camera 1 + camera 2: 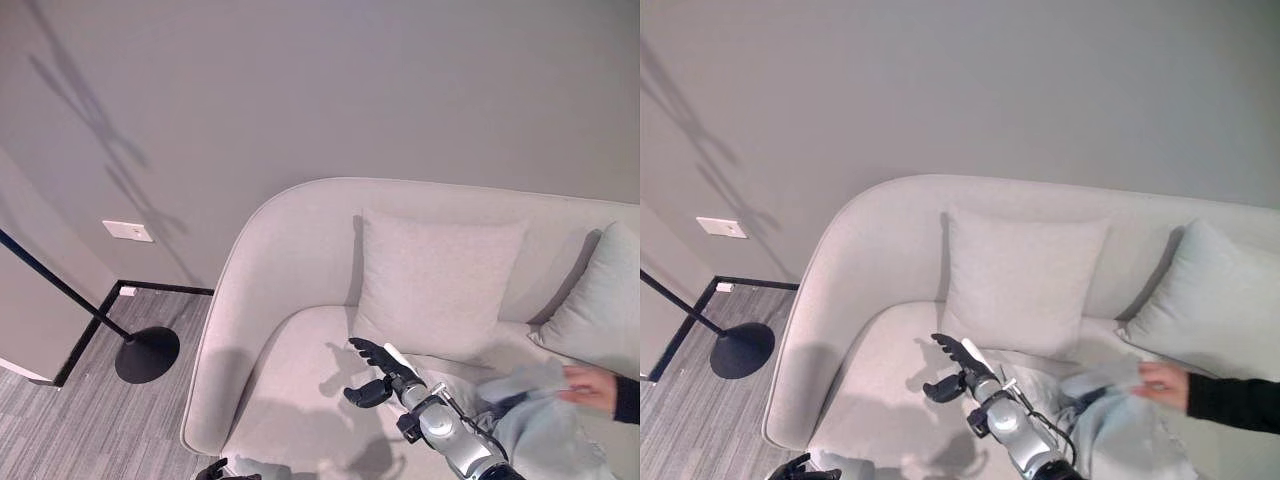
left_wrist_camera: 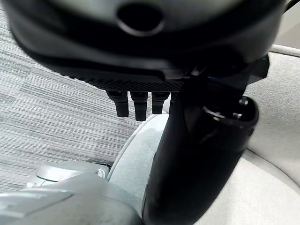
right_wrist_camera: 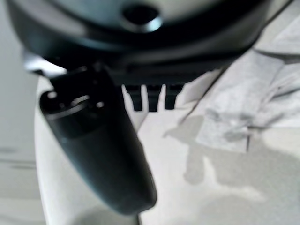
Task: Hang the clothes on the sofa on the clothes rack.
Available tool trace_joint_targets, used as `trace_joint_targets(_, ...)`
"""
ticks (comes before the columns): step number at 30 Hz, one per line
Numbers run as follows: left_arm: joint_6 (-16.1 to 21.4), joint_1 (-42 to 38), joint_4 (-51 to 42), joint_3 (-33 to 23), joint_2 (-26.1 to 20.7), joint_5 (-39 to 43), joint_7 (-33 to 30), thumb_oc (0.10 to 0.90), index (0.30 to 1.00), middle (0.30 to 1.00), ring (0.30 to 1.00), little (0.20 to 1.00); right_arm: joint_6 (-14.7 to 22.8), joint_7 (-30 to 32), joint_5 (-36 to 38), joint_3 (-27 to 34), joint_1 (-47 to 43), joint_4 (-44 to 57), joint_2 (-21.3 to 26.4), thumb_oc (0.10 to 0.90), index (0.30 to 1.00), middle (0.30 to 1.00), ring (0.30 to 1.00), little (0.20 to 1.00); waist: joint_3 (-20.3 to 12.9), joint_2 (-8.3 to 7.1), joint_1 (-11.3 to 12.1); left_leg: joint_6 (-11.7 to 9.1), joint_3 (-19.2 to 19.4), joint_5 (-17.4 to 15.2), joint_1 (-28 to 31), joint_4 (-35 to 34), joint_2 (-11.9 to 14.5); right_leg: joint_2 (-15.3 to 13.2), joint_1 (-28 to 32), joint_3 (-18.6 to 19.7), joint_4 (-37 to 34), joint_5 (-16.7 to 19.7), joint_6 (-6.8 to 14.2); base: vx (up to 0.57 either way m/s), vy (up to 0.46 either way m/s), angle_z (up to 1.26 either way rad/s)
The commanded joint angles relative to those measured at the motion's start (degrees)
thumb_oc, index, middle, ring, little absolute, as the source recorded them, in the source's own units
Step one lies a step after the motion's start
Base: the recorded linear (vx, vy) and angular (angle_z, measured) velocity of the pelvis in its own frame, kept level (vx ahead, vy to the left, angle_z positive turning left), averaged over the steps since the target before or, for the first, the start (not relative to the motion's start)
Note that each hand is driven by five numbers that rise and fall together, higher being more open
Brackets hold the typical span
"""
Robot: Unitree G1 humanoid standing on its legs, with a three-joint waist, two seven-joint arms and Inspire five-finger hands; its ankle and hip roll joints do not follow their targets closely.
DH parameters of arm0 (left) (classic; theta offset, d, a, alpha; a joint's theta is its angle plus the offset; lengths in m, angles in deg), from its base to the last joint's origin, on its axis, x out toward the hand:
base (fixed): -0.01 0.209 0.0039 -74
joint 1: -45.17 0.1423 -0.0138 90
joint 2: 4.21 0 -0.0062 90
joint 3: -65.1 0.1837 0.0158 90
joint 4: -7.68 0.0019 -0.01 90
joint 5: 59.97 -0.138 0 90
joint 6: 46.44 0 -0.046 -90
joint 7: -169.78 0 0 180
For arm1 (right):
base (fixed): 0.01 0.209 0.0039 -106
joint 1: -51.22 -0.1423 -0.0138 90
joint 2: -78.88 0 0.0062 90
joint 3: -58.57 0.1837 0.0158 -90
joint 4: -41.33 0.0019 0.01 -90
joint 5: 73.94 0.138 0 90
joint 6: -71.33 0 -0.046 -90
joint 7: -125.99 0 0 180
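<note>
Pale grey fabric covers the sofa [image 1: 270,290], which has a curved back and stands against a plain grey wall [image 1: 330,80]. Two cushions lean on the backrest: a centre cushion [image 1: 435,280] and a right cushion [image 1: 595,305] at the far right.

Right hand [image 1: 378,372]: above the seat near the middle of the sofa, in front of the centre cushion. Fingers are extended and spread, thumb held apart from them. It holds nothing and hangs clear of the seat, casting a shadow on it. The right wrist view shows the thumb and short finger ends over bare seat fabric, with the garment off to one side, not touched.

Clothes [image 1: 545,420]: a pale blue-grey garment lies crumpled on the right part of the seat, just right of the right forearm. A person's hand [image 1: 590,388], coming from a dark sleeve [image 1: 627,398] at the right edge, rests on the upper part of the garment.

Left hand [image 2: 140,105]: low at the near left edge of the sofa. Its wrist view shows straight finger ends and thumb above the sofa's rim and the grey carpet [image 2: 51,108], gripping nothing.

Clothes rack [image 1: 146,354]: a black round base on the carpet, left of the sofa, with a thin black pole slanting up to the left.
</note>
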Motion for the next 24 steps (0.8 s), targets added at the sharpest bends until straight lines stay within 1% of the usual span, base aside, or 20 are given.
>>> trace_joint_targets(1,1.19,-3.16,5.49,1.75,1.20,-1.62,-0.23,0.800,0.900,0.900,0.900,0.900,4.24,0.85,-1.48,-0.73,-3.83,3.66,-0.50,0.800,0.900,0.900,0.900,0.900,-0.62,-0.26,1.05,-2.25,-2.96,-7.80,3.17,0.20,2.63,-1.15,0.81,-2.13,0.80,-4.70,1.77,0.00,0.000,0.00)
trace_joint_targets(4,1.17,-3.13,5.42,2.08,1.33,-2.11,-0.40,0.800,0.900,0.900,0.900,0.900,3.84,1.35,-2.61,-0.52,-3.36,2.84,-0.30,0.800,0.900,0.900,0.900,0.900,-0.55,-0.14,0.82,-2.22,-2.85,-7.85,3.22,0.20,2.61,-1.19,0.73,-2.03,0.80,-4.70,1.77,0.00,0.000,0.00)
trace_joint_targets(7,1.00,-2.91,5.19,2.36,1.37,-2.46,-0.65,0.800,0.900,0.900,0.900,0.900,2.85,2.94,-4.32,0.98,-3.00,1.36,0.26,0.800,0.900,0.900,0.900,0.900,-0.45,0.08,0.66,-2.21,-2.71,-7.90,3.26,0.20,2.57,-1.20,0.71,-1.97,0.80,-4.65,1.84,0.00,0.000,0.00)
trace_joint_targets(10,0.84,-2.52,4.73,2.47,1.40,-3.67,-1.03,0.800,0.900,0.900,0.900,0.900,1.56,5.80,-9.60,4.14,-2.04,0.89,2.74,0.800,0.900,0.900,0.900,0.900,-0.55,0.32,0.33,-2.18,-2.63,-8.07,3.31,0.20,2.59,-1.26,0.73,-1.88,0.80,-4.64,2.02,0.00,0.000,0.00)
trace_joint_targets(11,0.99,-2.33,4.32,2.59,1.44,-4.15,-1.34,0.800,0.900,0.900,0.900,0.900,0.92,7.29,-12.14,5.98,-1.57,0.90,3.95,0.800,0.900,0.900,0.900,0.900,-0.58,0.38,0.24,-2.16,-2.60,-8.12,3.29,0.20,2.59,-1.28,0.68,-1.83,0.80,-4.65,2.09,0.00,0.000,0.00)
trace_joint_targets(13,1.10,-1.90,3.55,2.82,1.44,-4.91,-1.38,0.800,0.900,0.900,0.900,0.900,-0.04,10.03,-14.50,9.85,-1.18,0.01,5.95,0.800,0.900,0.900,0.900,0.900,-0.62,0.53,-0.03,-2.08,-2.52,-8.18,3.21,0.20,2.61,-1.35,0.57,-1.74,0.80,-4.58,2.20,0.00,0.000,0.00)
trace_joint_targets(15,1.00,-1.44,4.20,2.91,1.17,-5.36,-1.01,0.800,0.900,0.900,0.900,0.900,-0.87,13.71,-13.29,16.43,-0.89,-2.48,8.25,0.800,0.900,0.900,0.900,0.900,-0.83,0.67,-0.34,-1.99,-2.26,-8.33,3.20,0.20,2.68,-1.34,0.37,-1.31,0.80,-4.41,2.25,0.01,0.007,-0.02)
trace_joint_targets(16,0.82,-1.24,4.48,2.76,1.09,-5.78,-0.44,0.800,0.900,0.900,0.900,0.900,-1.46,14.74,-14.34,19.23,-0.60,-4.20,10.56,0.800,0.900,0.900,0.900,0.900,-0.90,0.74,-0.64,-1.89,-2.20,-8.49,3.24,0.20,2.64,-1.38,0.26,-1.09,0.80,-4.35,2.31,0.02,0.004,-0.05)
trace_joint_targets(17,0.89,-1.08,4.41,2.84,0.99,-6.32,-0.07,0.800,0.900,0.900,0.900,0.900,-1.70,14.95,-15.15,20.41,-0.80,-5.25,11.99,0.800,0.900,0.900,0.900,0.900,-0.93,0.70,-0.63,-1.87,-2.19,-8.55,3.30,0.20,2.61,-1.37,0.22,-1.03,0.80,-4.31,2.35,0.01,-0.020,-0.04)
trace_joint_targets(18,0.99,-1.06,4.33,3.45,0.74,-7.24,0.81,0.800,0.900,0.900,0.900,0.900,-1.93,15.34,-14.79,21.78,-1.90,-9.81,14.39,0.800,0.900,0.900,0.900,0.900,-0.97,0.56,-0.66,-1.89,-2.06,-8.53,3.24,0.20,2.62,-1.38,0.08,-0.89,0.80,-4.27,2.42,0.00,0.000,0.00)
trace_joint_targets(19,1.00,-1.09,4.33,3.45,0.77,-7.24,0.82,0.800,0.900,0.900,0.900,0.900,-1.83,15.39,-14.73,21.72,-2.02,-9.99,14.42,0.800,0.900,0.900,0.900,0.900,-0.95,0.58,-0.63,-1.89,-2.03,-8.53,3.24,0.20,2.62,-1.38,0.07,-0.87,0.80,-4.26,2.42,-0.02,-0.075,-0.04)
trace_joint_targets(20,1.02,-1.76,4.08,6.04,-0.14,-7.18,2.22,0.800,0.900,0.900,0.900,0.900,-1.29,14.04,-7.47,20.98,-8.79,-23.76,18.51,0.800,0.900,0.900,0.900,0.900,-0.53,0.58,-0.32,-2.11,-1.77,-8.16,2.93,0.20,2.71,-1.28,-0.45,-0.48,0.80,-4.09,2.34,-0.02,-0.058,-0.06)
trace_joint_targets(21,1.02,-1.80,4.08,5.98,-0.12,-7.17,2.22,0.800,0.900,0.900,0.900,0.900,-1.21,14.06,-7.40,20.86,-8.97,-23.93,18.53,0.800,0.900,0.900,0.900,0.900,-0.49,0.61,-0.35,-2.11,-1.75,-8.16,2.94,0.20,2.72,-1.28,-0.46,-0.46,0.80,-4.08,2.34,-0.03,-0.072,-0.10)
trace_joint_targets(24,0.98,-2.05,4.08,7.31,-0.44,-6.82,2.99,0.800,0.900,0.900,0.900,0.900,-0.81,12.66,-3.36,19.45,-13.25,-31.20,20.05,0.800,0.900,0.900,0.900,0.900,-0.07,0.95,-0.18,-2.34,-1.50,-7.77,2.67,0.20,2.89,-1.19,-0.79,-0.26,0.80,-4.00,2.30,-0.01,-0.040,-0.10)
